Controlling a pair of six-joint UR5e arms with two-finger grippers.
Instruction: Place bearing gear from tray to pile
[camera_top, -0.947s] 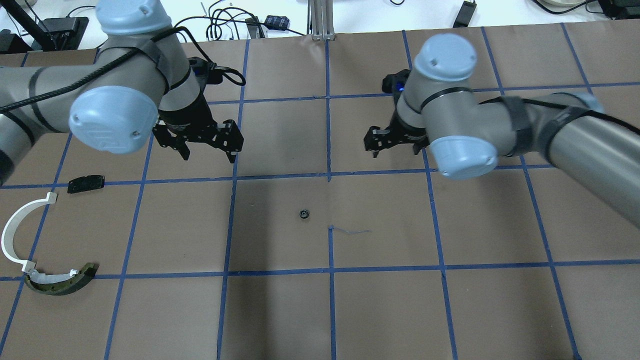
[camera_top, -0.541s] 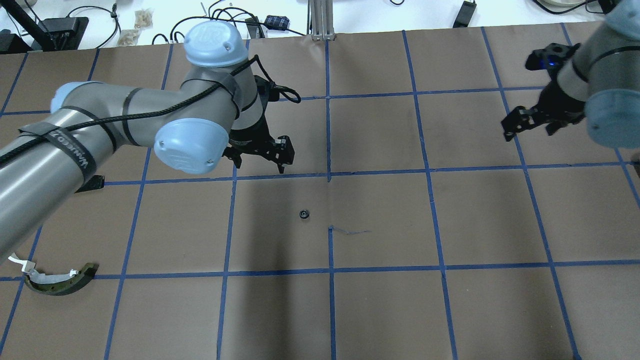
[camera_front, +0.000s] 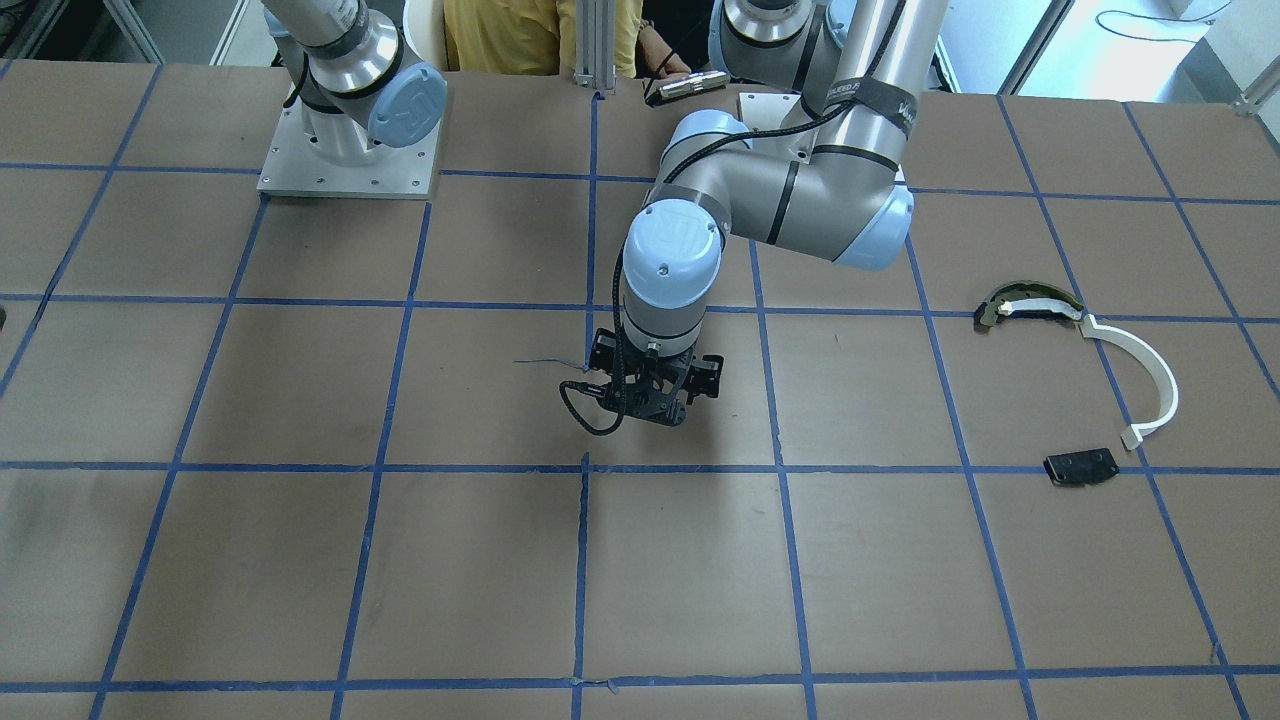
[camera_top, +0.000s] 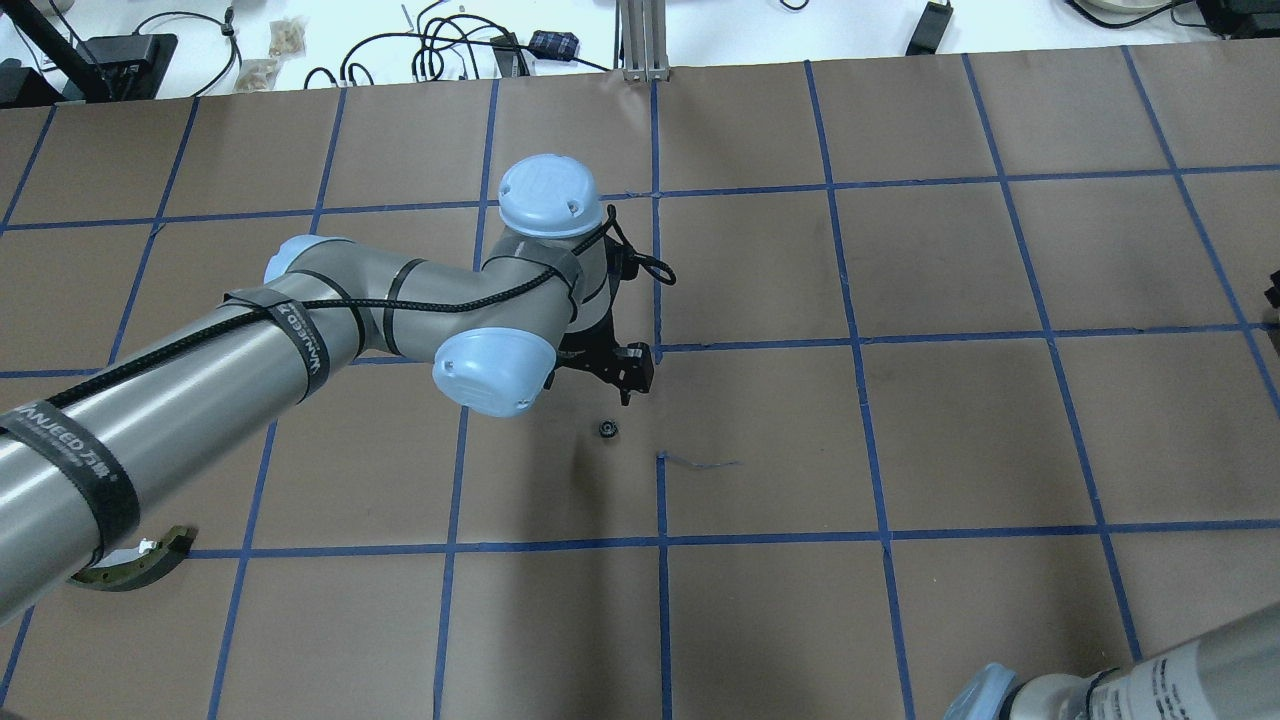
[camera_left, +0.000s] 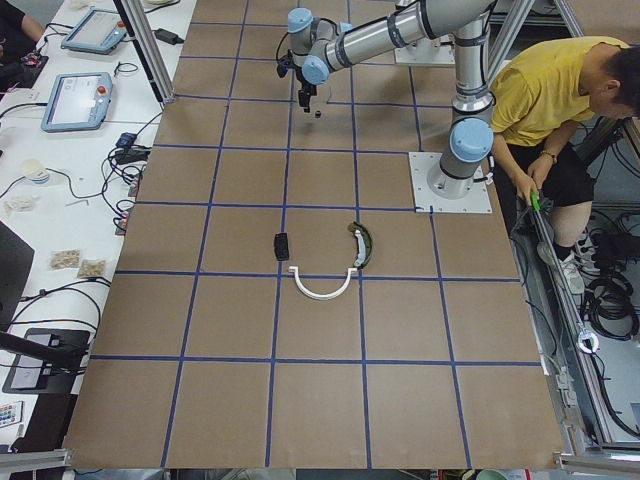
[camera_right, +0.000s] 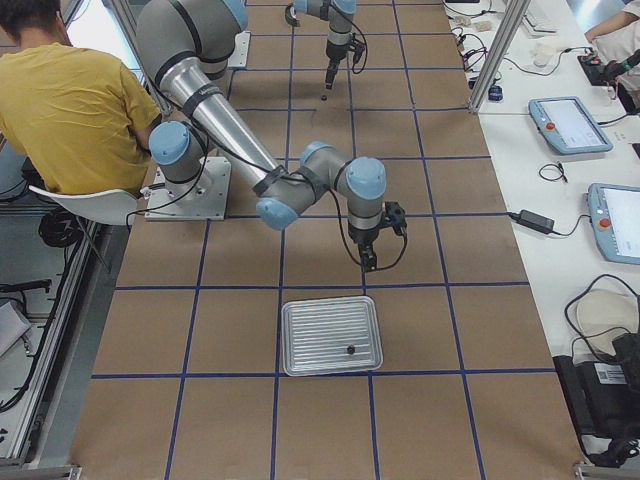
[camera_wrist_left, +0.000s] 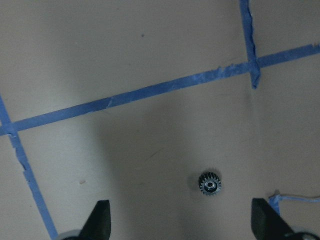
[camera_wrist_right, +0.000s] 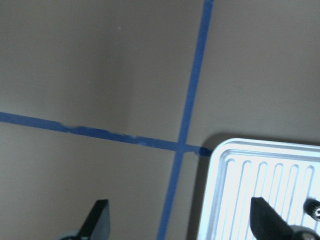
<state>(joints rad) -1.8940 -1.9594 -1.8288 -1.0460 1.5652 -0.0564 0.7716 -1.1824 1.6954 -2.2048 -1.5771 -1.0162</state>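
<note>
Overhead, the left arm (camera_top: 200, 390) blocks the white arc strip (camera_front: 1163, 375) and black plate (camera_front: 1080, 466), and there's just the olive piece (camera_top: 150, 565) peeking out! At the right wrist, the frame crops the tray (camera_wrist_right: 250, 170) and a gear (camera_wrist_right: 315, 206).

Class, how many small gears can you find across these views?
2. One gear lies on the table, close to the left gripper. A second gear sits in the metal tray. Others may be hidden.

Even, diffuse light falls from above; the left arm (camera_top: 300, 340) throws a soft, broad shadow on the brown table (camera_top: 900, 450). Exterior views are sharp. Both wrist views are dimmer and greyish, with the fingertips (camera_wrist_left: 100, 220) blurred at the near edge; the tray (camera_wrist_right: 240, 190) shines pale.
</note>
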